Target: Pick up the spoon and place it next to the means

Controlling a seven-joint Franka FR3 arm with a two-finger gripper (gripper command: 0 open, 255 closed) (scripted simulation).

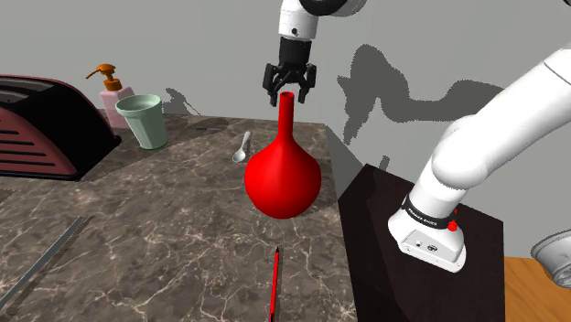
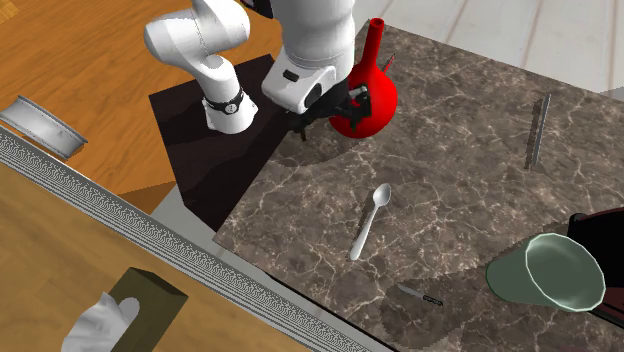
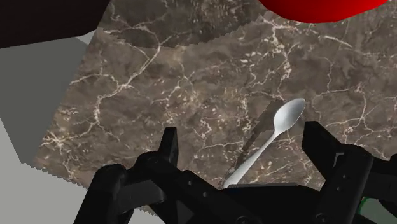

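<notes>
Above the marble counter (image 1: 165, 220), my gripper (image 3: 242, 135) hangs with its fingers spread wide, holding nothing. The white spoon (image 3: 267, 143) lies flat on the stone below me, untouched, somewhere between the red vase (image 1: 283, 178) and the green cup (image 1: 145, 121).

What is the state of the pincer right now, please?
Pincer: open, holding nothing; the spoon lies free on the countertop.
</notes>
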